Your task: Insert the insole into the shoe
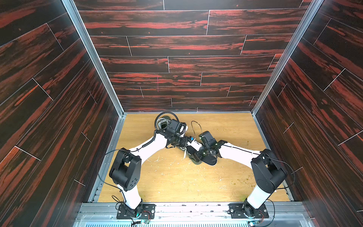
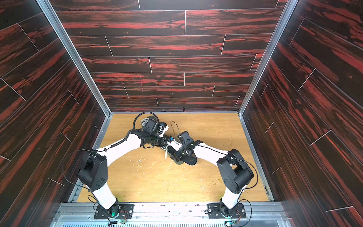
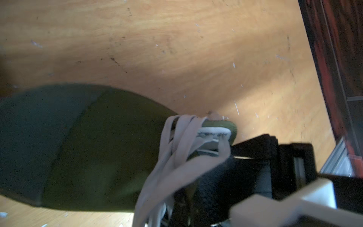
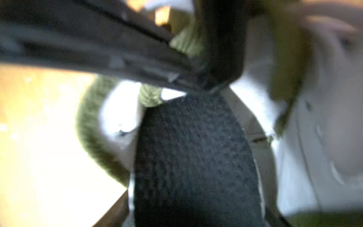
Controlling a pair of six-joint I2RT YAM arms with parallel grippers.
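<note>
Currently I find the shoe point(image 1: 212, 161), olive with white laces point(image 3: 176, 153), lying in the middle of the table point(image 1: 176, 182), beneath both wrists in both top views. Left gripper point(image 3: 231, 151): fingers pressed together, pinching the end of the insole, where the laces bunch against them. Right gripper point(image 1: 195, 157): low over the shoe's opening. Its wrist view is too blurred, and I cannot tell whether the claw is spread or closed. Insole point(image 4: 196, 157): dark, textured, pale-edged, its end at the shoe's mouth, by the knitted olive collar point(image 4: 86, 127) and white lining. Whether it has entered, and how far, is hidden.
</note>
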